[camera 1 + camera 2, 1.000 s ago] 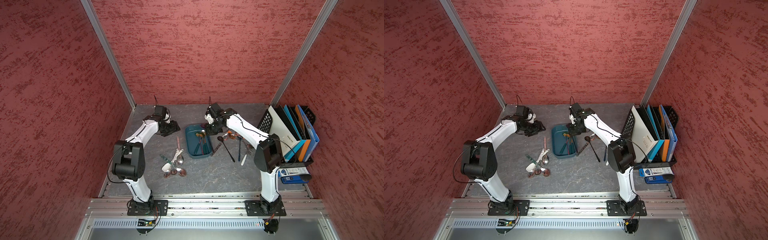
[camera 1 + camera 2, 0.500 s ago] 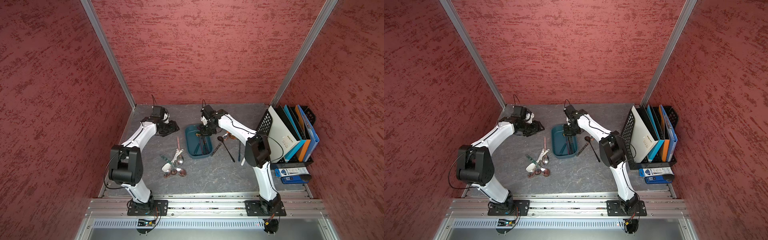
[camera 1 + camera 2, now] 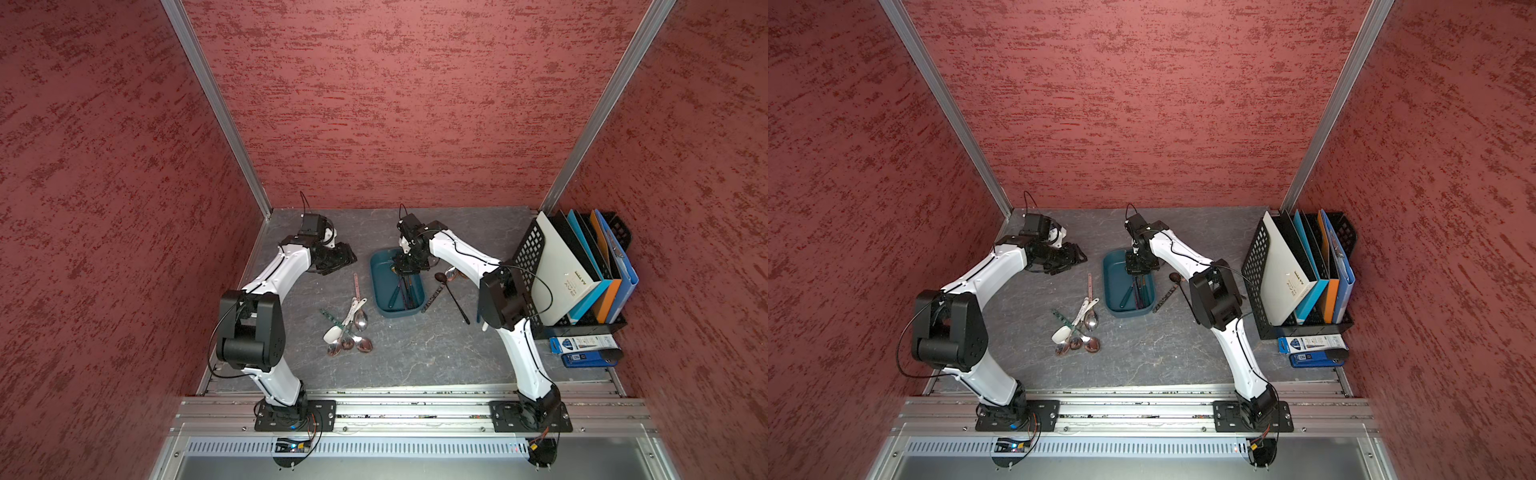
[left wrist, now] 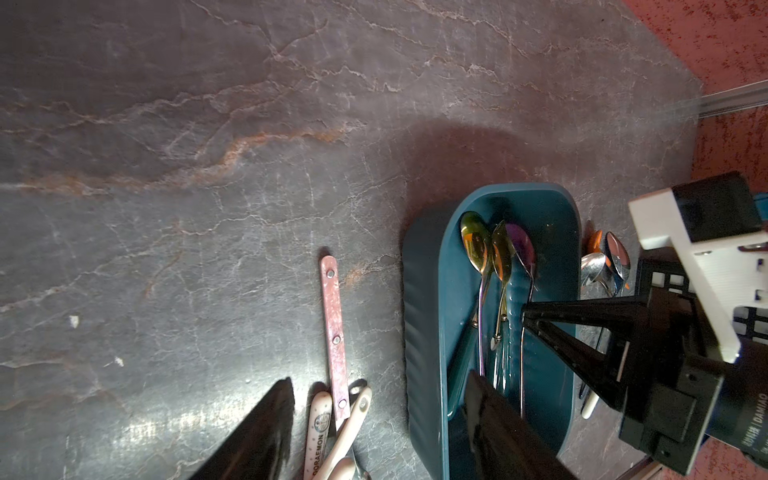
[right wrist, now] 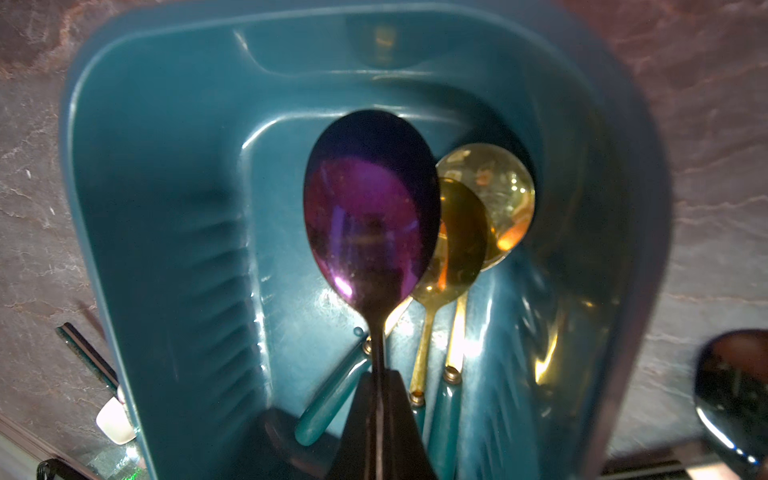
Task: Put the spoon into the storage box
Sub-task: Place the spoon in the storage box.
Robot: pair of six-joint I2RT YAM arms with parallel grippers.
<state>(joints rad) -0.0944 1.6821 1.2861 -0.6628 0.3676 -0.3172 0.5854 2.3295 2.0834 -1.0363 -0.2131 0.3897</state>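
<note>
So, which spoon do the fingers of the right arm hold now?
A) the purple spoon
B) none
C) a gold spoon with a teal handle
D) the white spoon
A: in the right wrist view the right gripper has its fingers shut on the thin handle of the purple spoon, over the storage box.

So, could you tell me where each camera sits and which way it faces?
Top views: high in front, looking down on the table; left arm and right arm show whole.
Left wrist: beside the box, looking down; open left jaws and right arm show.
Right wrist: over the box, looking in; right jaws shut on the purple spoon.
Shared: all show the box.
</note>
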